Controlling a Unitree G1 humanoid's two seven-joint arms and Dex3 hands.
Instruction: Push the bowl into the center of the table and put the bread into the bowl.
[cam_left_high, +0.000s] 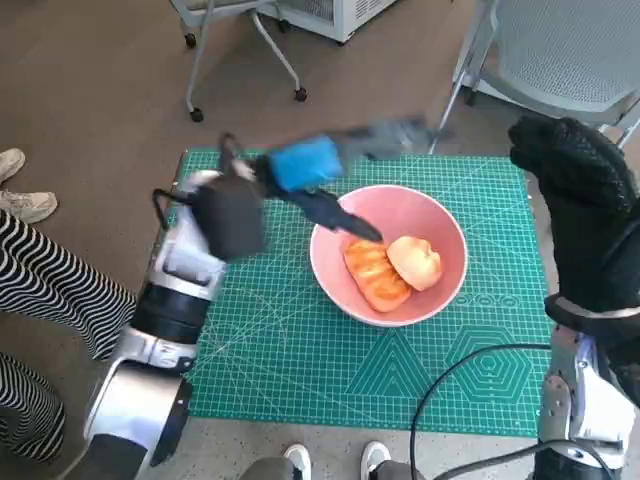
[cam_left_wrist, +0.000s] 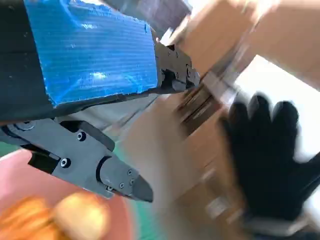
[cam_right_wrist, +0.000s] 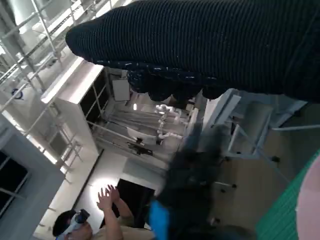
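The left hand's black fingers (cam_left_high: 345, 222) reach over the bowl's rim at about ten o'clock, apart and holding nothing; the tips hang just above the bread without clearly touching it. The left hand (cam_left_high: 305, 165) itself is smeared with motion blur in the head view. The bread (cam_left_high: 392, 270) (two pieces, a ridged orange one and a paler round one) lies inside the pink bowl (cam_left_high: 433, 222), touching its floor. The bowl sits on the green mat (cam_left_high: 300, 350) near the table's middle, a little toward three o'clock. The right hand (cam_left_high: 575, 175) is raised at the table's two o'clock corner, gloved fingers spread, gripping nothing.

Both steps look done. I judge the next move to be lifting the left hand clear toward ten o'clock without catching the rim.
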